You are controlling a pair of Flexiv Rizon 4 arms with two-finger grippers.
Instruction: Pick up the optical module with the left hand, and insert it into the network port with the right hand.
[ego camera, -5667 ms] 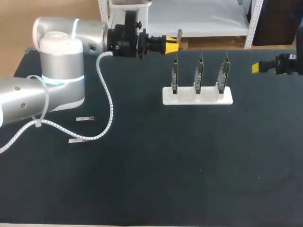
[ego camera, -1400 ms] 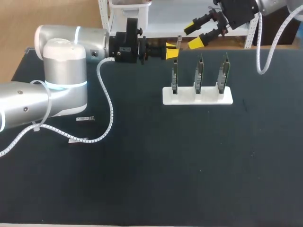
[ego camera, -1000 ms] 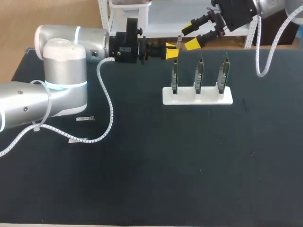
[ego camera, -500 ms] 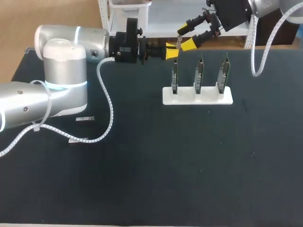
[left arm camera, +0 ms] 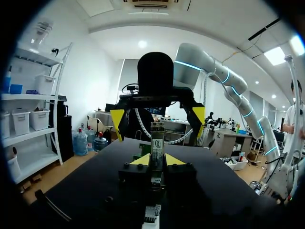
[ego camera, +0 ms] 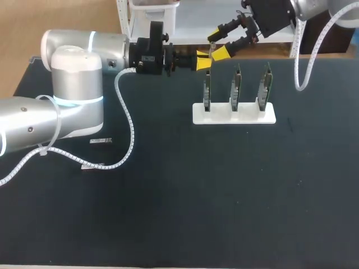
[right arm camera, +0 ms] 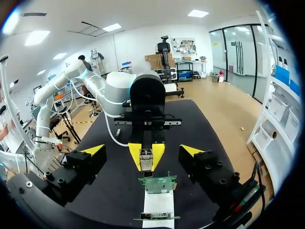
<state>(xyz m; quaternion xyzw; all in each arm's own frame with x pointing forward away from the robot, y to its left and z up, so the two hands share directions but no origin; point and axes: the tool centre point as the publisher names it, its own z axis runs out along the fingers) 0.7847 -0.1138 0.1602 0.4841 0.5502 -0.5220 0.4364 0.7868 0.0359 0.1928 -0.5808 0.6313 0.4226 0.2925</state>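
Observation:
My left gripper [ego camera: 205, 60] hangs at the back of the table, shut on the optical module [ego camera: 212, 49], a small silver stick standing up from its yellow tips. In the left wrist view the module [left arm camera: 157, 141] rises between that gripper's [left arm camera: 158, 161] fingers. My right gripper [ego camera: 216, 46] comes in from the back right, open wide, one yellow tip on each side of the module without touching it. The right wrist view shows my right gripper [right arm camera: 143, 150] facing the left gripper [right arm camera: 146, 153] and the module [right arm camera: 146, 158]. A white rack [ego camera: 234, 114] holds three upright green port cards.
Two spare modules [ego camera: 101, 140] [ego camera: 92, 166] lie on the black table at the left, near my left arm's white cable [ego camera: 130, 129]. The leftmost card [ego camera: 207, 89] stands just below the two grippers. In the right wrist view a card [right arm camera: 157, 183] sits under the grippers.
My right gripper has drifted left and slightly up, bringing its open fingers around the module. The left arm and its module have stayed still.

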